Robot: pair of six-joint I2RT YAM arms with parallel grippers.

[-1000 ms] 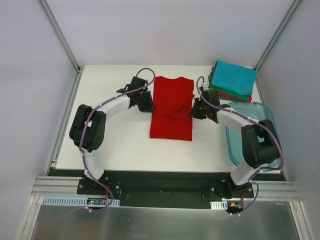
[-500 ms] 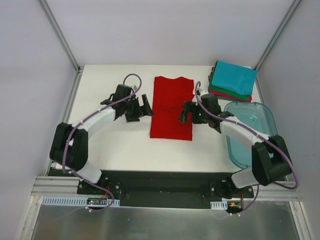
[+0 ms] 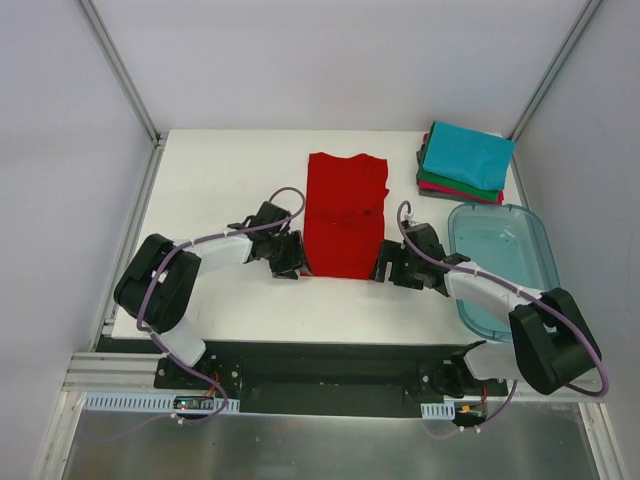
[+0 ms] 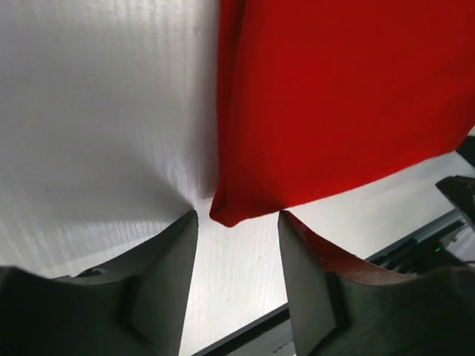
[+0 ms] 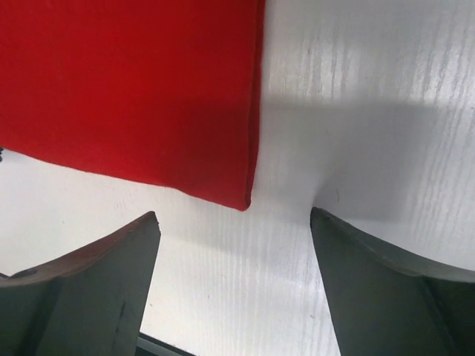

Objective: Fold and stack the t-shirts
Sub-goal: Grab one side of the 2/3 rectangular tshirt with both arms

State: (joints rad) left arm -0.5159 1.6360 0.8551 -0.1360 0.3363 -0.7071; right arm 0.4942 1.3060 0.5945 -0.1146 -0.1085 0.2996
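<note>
A bright red t-shirt (image 3: 345, 215) lies flat mid-table as a long rectangle, sleeves folded in. My left gripper (image 3: 297, 265) sits low at its near left corner, open. In the left wrist view the left gripper (image 4: 237, 216) has that corner of the red t-shirt (image 4: 341, 96) just at the gap between its tips, not pinched. My right gripper (image 3: 383, 268) is at the near right corner, open wide. In the right wrist view the right gripper (image 5: 234, 216) stands just short of the red t-shirt (image 5: 133, 81) corner. Folded t-shirts (image 3: 463, 160) are stacked at the back right, teal on top, green and crimson-pink beneath.
A clear bluish plastic tub (image 3: 500, 240) stands at the right edge, close to my right forearm. The white table (image 3: 220, 180) ends at a black rail along the near side. Aluminium posts frame the back corners.
Both grippers let go of the shirt's middle and opened, then slid toward me along its sides to the near corners. The shirt now lies flatter. My left jaws have narrowed.
</note>
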